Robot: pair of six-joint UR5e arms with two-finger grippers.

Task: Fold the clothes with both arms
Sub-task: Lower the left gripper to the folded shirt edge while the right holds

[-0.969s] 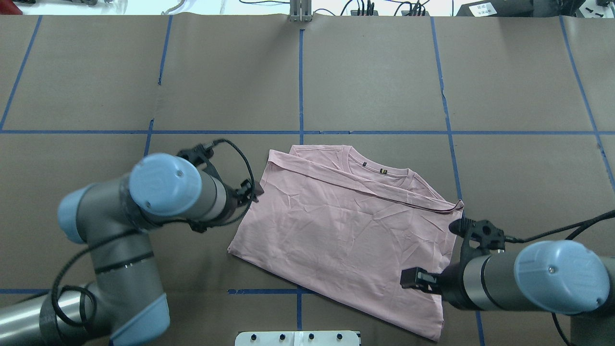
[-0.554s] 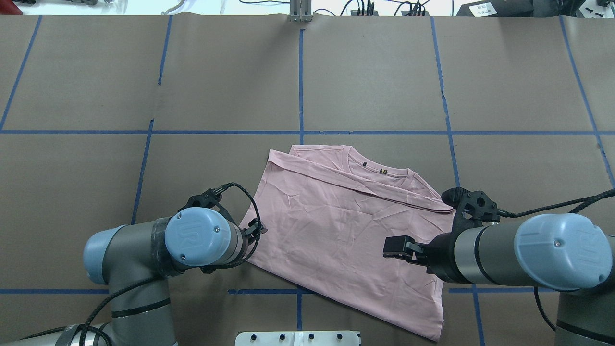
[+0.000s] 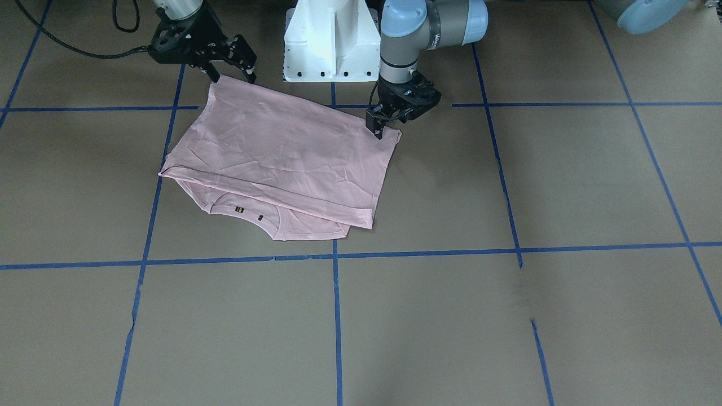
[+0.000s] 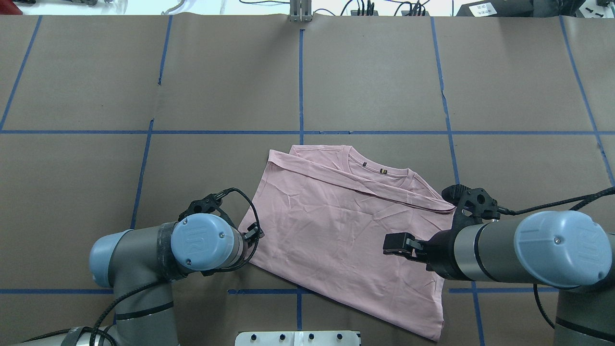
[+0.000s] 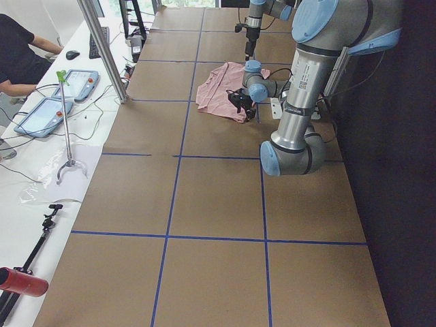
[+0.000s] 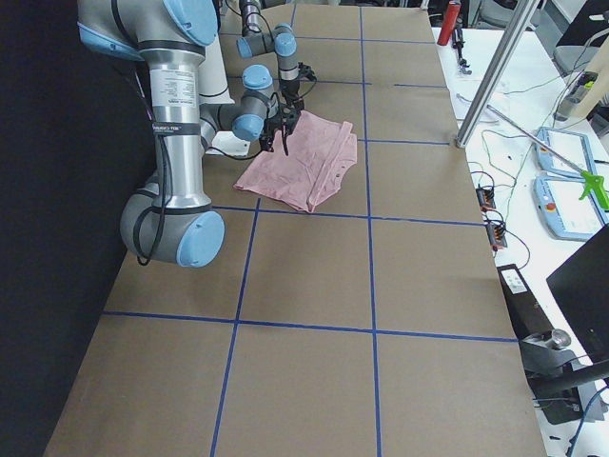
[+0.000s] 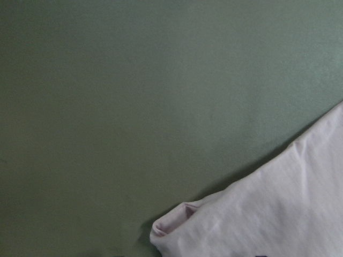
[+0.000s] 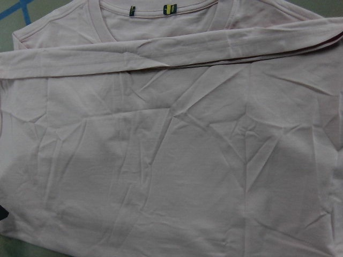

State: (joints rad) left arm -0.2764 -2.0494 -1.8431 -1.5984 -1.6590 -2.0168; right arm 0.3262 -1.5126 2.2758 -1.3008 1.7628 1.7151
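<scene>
Lying flat and a little skewed on the worktop (image 4: pixel 384 72), the shirt (image 4: pixel 346 230) sits just in front of the white base (image 3: pixel 333 45), plain side up and doubled over on itself. The upper layer's edge runs on a slant just short of the collar (image 4: pixel 379 169), which peeks out on the far side with two small labels inside it. There are creases all over the cloth.

Now the left tool (image 3: pixel 382 125): it's right down at the shirt's left corner, tips at the cloth's edge. Still parted, though whether they're closing I cannot tell. The wrist covers it from overhead, and its own camera shows only a rolled corner of cloth and bare worktop.

Over to the right tool (image 3: pixel 231 70): spread wide, holding nothing, hanging above the shirt's right side, and its camera takes in nearly the whole shirt from up there.

Blue tape (image 4: pixel 300 86) cuts the brown worktop into squares. Off past the far edge sit two tablets (image 5: pixel 76 82).
</scene>
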